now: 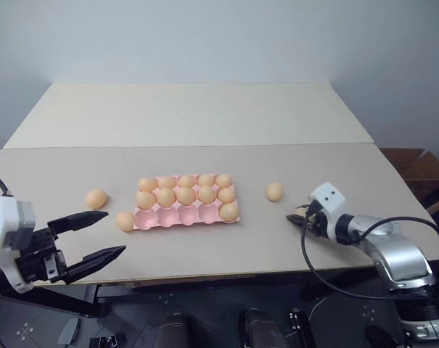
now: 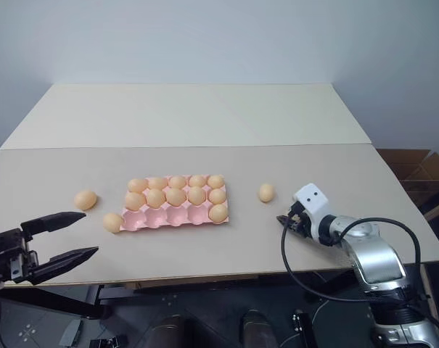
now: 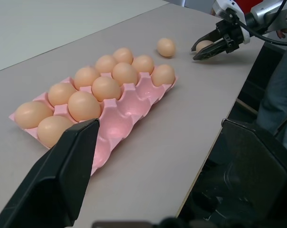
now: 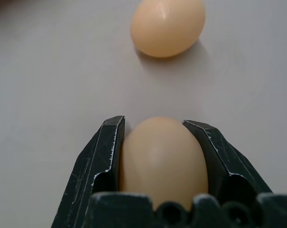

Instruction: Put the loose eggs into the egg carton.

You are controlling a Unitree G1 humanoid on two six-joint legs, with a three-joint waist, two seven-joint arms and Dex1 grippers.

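Note:
The pink egg carton [image 1: 173, 217] lies mid-table with several eggs in its back and middle rows and one at the right end of the front row. Two loose eggs [image 1: 96, 198] [image 1: 125, 221] lie just left of the carton, and a third [image 1: 274, 191] lies to its right. My right gripper [image 4: 153, 122] rests low on the table right of that third egg, shut on another egg [image 4: 162, 161] held between its two fingers. My left gripper [image 1: 115, 233] hangs open near the table's front left edge, close to the egg beside the carton's corner, with nothing in it.
A paler second table [image 1: 190, 112] adjoins the far side. A brown cardboard box [image 1: 415, 170] stands off the table's right end. A black cable [image 1: 313, 268] loops from my right arm over the front edge.

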